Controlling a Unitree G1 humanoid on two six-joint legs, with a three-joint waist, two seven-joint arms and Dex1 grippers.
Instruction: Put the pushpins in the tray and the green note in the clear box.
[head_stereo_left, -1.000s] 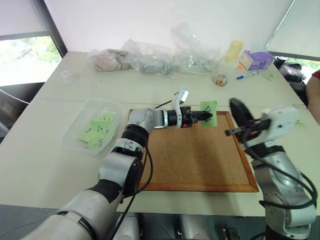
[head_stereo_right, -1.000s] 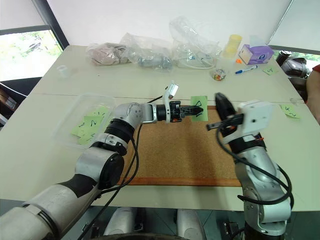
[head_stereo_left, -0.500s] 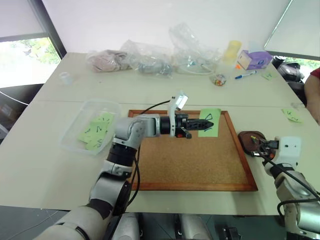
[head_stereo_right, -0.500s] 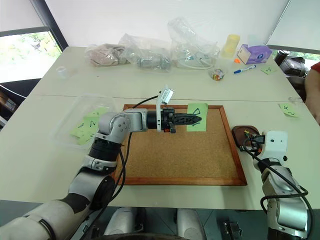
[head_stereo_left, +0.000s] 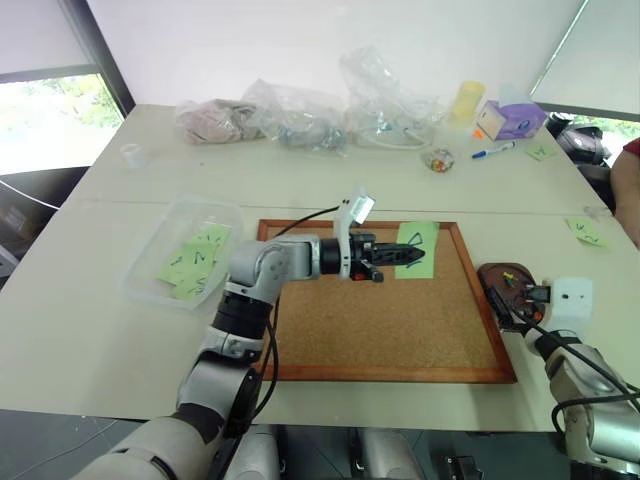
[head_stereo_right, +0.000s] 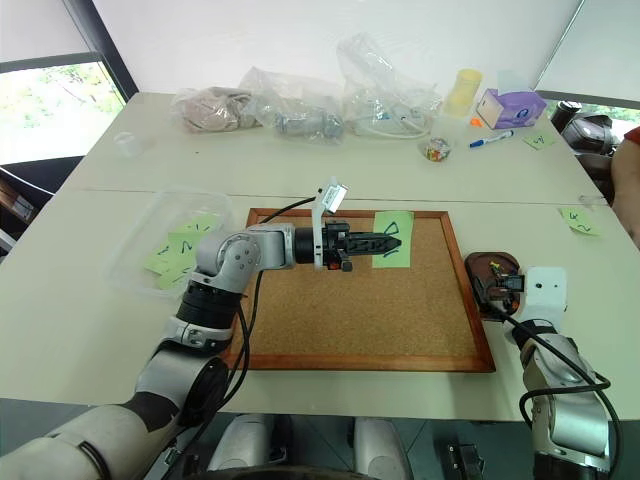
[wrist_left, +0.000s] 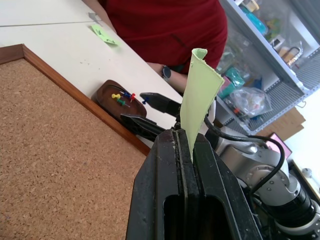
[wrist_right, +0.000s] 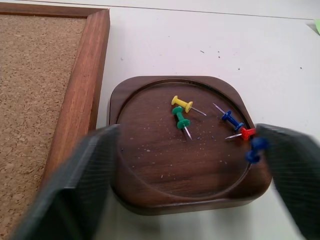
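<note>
Left gripper (head_stereo_left: 412, 256) is clamped tight on the green note (head_stereo_left: 417, 247), holding it above the cork board (head_stereo_left: 390, 330). Right gripper (wrist_right: 187, 165) hangs wide open, a blue pushpin still on one finger, over the tray (wrist_right: 150, 170), where the other pushpins (wrist_right: 182, 119) lie. Pins look nearly done; I'd say the note needs carrying to the clear box (head_stereo_left: 150, 262) off to the left.

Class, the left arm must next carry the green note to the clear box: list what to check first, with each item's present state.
1. Green note clamped in the shut left gripper: ok.
2. Note lifted clear of the cork board: ok.
3. Clear box has an open top: ok.
4. Pushpins all lie in the tray: not yet.
5. Right gripper open over the tray, holding nothing: not yet, a blue pushpin is still on one finger.
6. Room for another note in the box: ok.
</note>
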